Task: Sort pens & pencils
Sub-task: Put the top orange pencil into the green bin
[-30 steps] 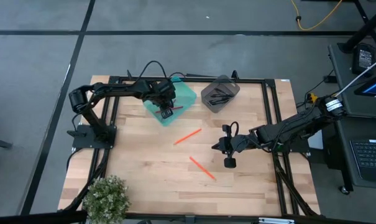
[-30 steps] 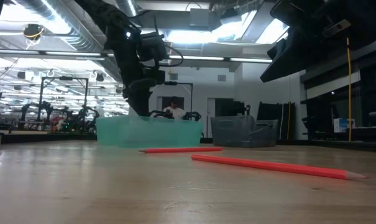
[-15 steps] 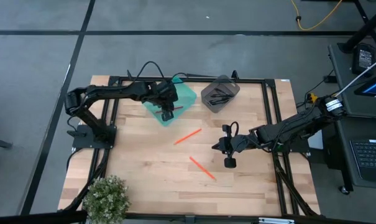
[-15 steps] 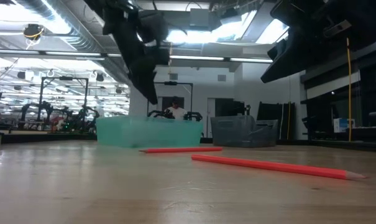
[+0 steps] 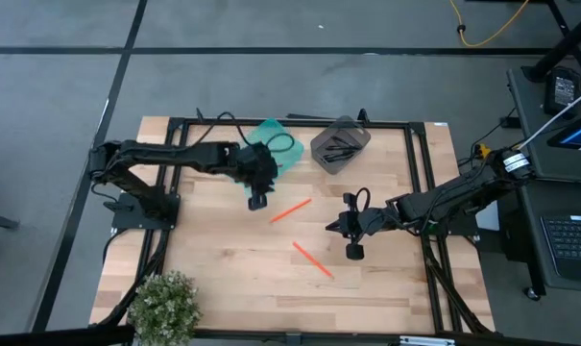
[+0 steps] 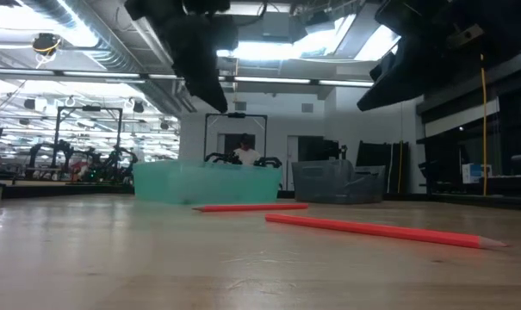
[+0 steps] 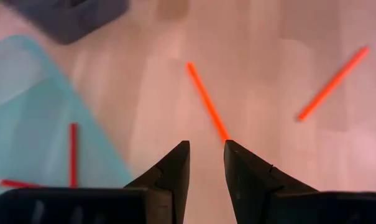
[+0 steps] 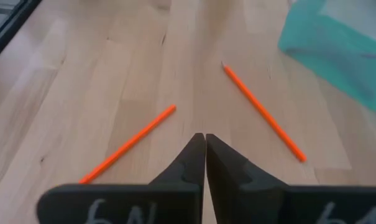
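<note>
L gripper [image 5: 257, 200], jaws apart and empty, hangs at the teal tray's [image 5: 288, 146] near edge. Nearest pencil [image 5: 290, 210] lies just to its right on the table [image 5: 213, 269], long axis diagonal, one end almost under your fingertips (wrist view) — L arm is nearer. Second pencil [image 5: 312, 259] lies nearer the R gripper [image 5: 353, 252], clenched, holding nothing. Pens sit in the grey bin [image 5: 340, 144].

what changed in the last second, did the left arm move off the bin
Yes. The left gripper, open and empty, swung from over the teal bin out to the bare table beside it, toward the nearer orange pencil. Both loose pencils, the other included, lie where they were. The right gripper, shut, hangs in the same spot, and the grey bin has not moved.
</note>
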Action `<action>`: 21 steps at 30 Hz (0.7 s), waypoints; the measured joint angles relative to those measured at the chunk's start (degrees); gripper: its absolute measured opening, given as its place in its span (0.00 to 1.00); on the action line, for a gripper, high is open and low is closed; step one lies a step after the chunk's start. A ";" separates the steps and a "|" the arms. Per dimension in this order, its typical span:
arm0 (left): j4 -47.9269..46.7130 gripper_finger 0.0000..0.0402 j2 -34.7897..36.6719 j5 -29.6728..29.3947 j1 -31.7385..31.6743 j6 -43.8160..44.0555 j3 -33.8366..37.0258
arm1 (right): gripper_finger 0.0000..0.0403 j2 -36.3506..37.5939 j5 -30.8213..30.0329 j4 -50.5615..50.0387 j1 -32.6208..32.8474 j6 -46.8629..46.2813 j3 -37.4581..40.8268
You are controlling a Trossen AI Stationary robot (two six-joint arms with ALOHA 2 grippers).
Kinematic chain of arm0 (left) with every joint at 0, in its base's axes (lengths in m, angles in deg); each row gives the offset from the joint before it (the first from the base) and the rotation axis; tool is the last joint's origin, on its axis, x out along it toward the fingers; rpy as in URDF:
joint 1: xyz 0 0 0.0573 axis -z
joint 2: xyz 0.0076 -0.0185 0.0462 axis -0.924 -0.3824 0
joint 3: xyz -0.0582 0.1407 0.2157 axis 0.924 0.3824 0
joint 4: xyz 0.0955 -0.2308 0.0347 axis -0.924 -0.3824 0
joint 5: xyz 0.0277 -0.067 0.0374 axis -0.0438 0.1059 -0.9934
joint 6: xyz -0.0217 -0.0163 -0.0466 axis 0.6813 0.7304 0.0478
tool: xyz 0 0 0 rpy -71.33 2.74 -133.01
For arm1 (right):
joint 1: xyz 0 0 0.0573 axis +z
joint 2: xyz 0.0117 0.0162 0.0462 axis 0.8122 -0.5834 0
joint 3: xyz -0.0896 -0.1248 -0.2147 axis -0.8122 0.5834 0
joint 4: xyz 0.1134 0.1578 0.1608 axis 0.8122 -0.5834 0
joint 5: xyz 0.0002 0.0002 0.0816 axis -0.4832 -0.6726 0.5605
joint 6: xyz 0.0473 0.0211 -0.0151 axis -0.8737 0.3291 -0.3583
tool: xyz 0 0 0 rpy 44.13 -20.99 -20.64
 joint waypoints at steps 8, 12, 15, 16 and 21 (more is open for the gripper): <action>3.11 0.23 -1.07 -5.72 9.96 2.95 0.02 | 0.08 -0.02 0.00 -0.07 0.33 -1.27 0.00; 7.39 0.23 -3.83 -6.05 13.18 4.43 0.00 | 0.11 0.00 -0.01 -0.04 0.33 -1.26 0.00; 10.37 0.23 -6.72 -6.14 14.24 5.86 0.02 | 0.12 0.00 -0.01 0.23 0.33 -1.27 0.00; 10.57 0.23 -7.59 -6.16 14.33 6.05 0.02 | 0.13 0.00 0.01 0.24 0.33 -1.28 0.00; 10.67 0.23 -11.08 -6.38 13.49 10.88 0.02 | 0.12 0.00 0.00 -0.07 0.42 -1.36 0.00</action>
